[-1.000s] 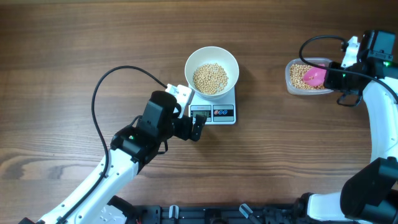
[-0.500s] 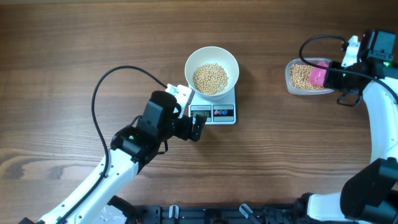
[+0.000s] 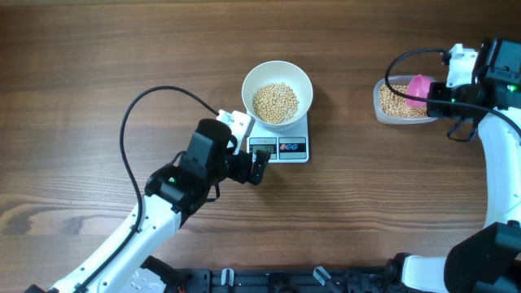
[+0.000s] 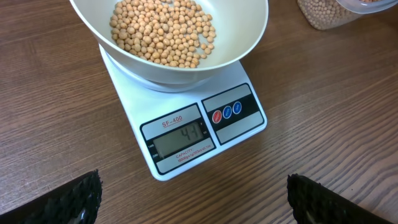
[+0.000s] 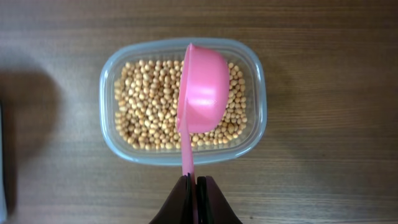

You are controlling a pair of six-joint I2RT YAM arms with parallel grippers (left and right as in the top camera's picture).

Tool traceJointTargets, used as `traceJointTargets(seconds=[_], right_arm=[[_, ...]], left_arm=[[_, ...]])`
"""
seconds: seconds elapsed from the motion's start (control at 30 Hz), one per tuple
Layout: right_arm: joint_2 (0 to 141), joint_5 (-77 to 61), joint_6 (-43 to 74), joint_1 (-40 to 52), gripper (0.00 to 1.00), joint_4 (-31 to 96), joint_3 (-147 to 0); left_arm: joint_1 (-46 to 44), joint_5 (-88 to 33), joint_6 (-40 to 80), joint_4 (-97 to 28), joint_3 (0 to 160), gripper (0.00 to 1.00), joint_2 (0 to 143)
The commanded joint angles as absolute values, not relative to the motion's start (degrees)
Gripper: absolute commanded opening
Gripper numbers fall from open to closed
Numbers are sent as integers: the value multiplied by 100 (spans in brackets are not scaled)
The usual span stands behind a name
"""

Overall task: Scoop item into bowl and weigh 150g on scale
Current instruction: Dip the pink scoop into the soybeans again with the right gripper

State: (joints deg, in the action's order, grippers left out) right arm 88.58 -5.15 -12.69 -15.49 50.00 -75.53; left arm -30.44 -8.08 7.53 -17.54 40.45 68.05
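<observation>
The handle of the pink scoop is clamped by the closed right fingers. Since a second ago it has been rolled onto its edge over the soybeans in the clear tub; another load is judged under way. Its long axis is aimed straight away from the fingers, cup farthest. The left fingers are held wide open, empty, before the scale carrying the white bowl.

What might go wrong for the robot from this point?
The scoop, pinched only at its thin handle end by the right jaws, looks rolled sideways; it may twist and spill beans.
The bowl on the scale sits well away from the tub, so beans could drop in transit.
</observation>
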Motion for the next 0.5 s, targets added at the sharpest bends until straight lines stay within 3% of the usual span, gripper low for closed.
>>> traceJointTargets(seconds=[0.0, 0.47], right_arm=[[8753, -580, -1793, -1540, 4, 5050, -7693], [8829, 329, -1581, -1166, 4, 5083, -7620]], left_arm=[[-3063, -895, 620, -1741, 4016, 100, 6825], [-3063, -895, 622, -1741, 4018, 100, 6825]])
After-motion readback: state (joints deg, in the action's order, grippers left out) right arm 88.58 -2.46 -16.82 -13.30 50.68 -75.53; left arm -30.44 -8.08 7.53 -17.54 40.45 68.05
